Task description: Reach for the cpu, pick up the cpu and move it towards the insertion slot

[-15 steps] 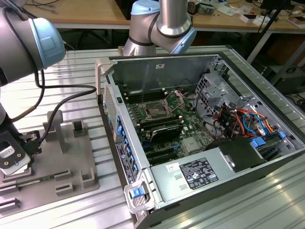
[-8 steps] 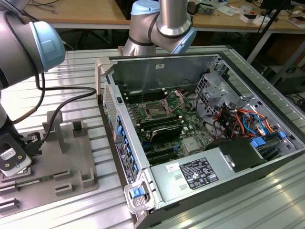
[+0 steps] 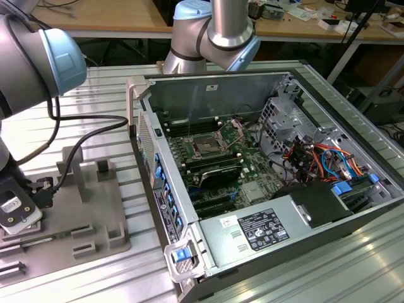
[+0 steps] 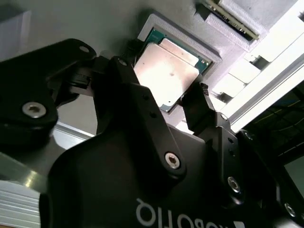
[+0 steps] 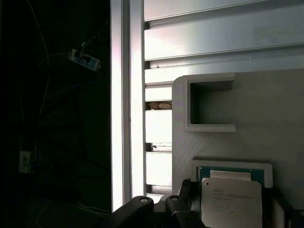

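Observation:
The cpu (image 4: 166, 66) is a silvery square chip with a thin green rim. It lies in a shallow recess of a grey plastic holder (image 4: 156, 21), seen in both wrist views. My gripper (image 4: 160, 86) straddles it. One black finger (image 4: 124, 76) is on one side and the other finger (image 4: 197, 102) on the opposite side, not yet gripping it. The first wrist view has the cpu (image 5: 231, 199) between the same dark fingers (image 5: 187, 204). The insertion slot (image 3: 208, 146), a metal-framed socket with a dark centre, sits on the board inside the open computer case, far towards the exterior view's right of my wrist (image 3: 19, 202).
The grey holder plate (image 3: 95, 221) with raised blocks lies on a ribbed metal table (image 3: 107, 101). The case wall (image 3: 148, 158) stands between plate and board. Cables (image 3: 315, 158), a drive cage (image 3: 284, 113) and a power supply (image 3: 265, 230) crowd the case. A black cable (image 3: 82, 145) trails from my arm.

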